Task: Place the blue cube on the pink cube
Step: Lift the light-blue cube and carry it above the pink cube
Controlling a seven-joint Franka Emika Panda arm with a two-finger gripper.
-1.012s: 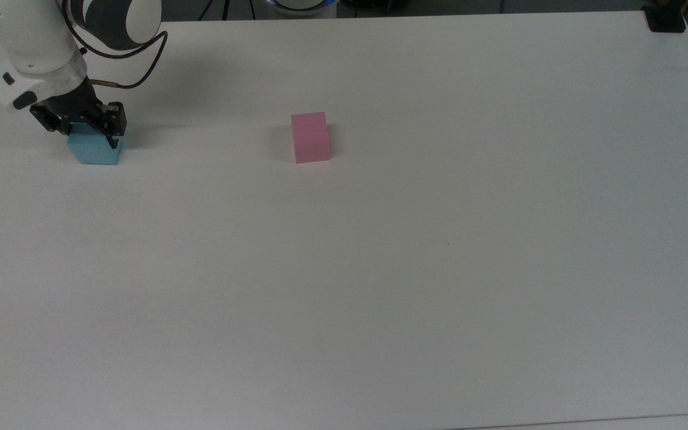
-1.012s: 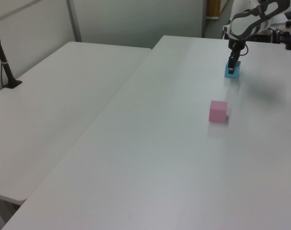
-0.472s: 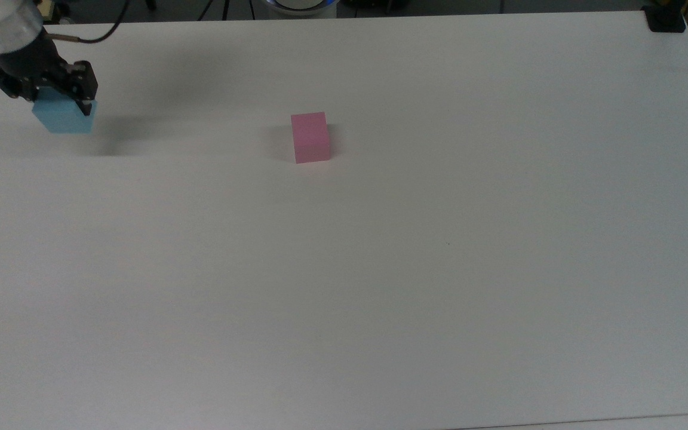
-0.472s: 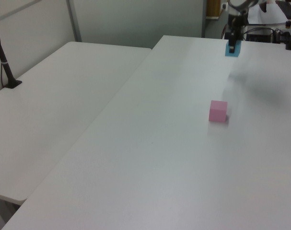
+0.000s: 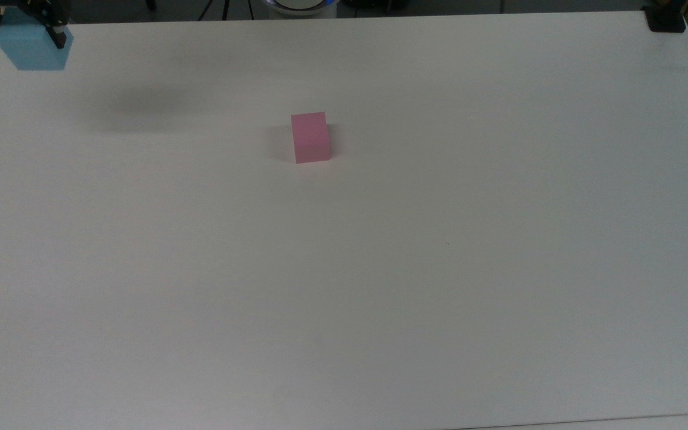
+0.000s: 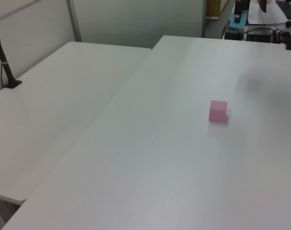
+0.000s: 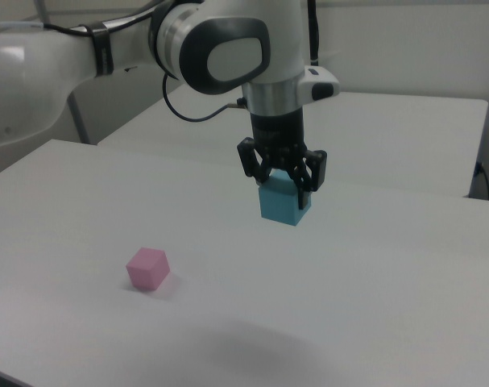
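The blue cube (image 7: pixel 283 203) hangs well above the white table, with my gripper (image 7: pixel 282 184) shut on its upper part. In the top view the blue cube (image 5: pixel 33 46) is at the far upper left corner, the gripper (image 5: pixel 27 17) partly cut off by the top view's upper edge. In the left view the blue cube (image 6: pixel 237 19) is at the top right. The pink cube (image 5: pixel 310 137) stands alone on the table, also seen as the pink cube (image 6: pixel 218 110) and the pink cube (image 7: pixel 147 268), down and to the right view's left of the held cube.
A white table (image 5: pixel 380 269) carries the pink cube. A second white table (image 6: pixel 54 110) adjoins it on the left view's left, with a black stand (image 6: pixel 6 72) on it. A black clamp (image 5: pixel 665 19) sits at the top view's upper right corner.
The gripper has lifted the blue cube off the table and carried it upward, toward the top view's upper left. The pink cube has not moved.
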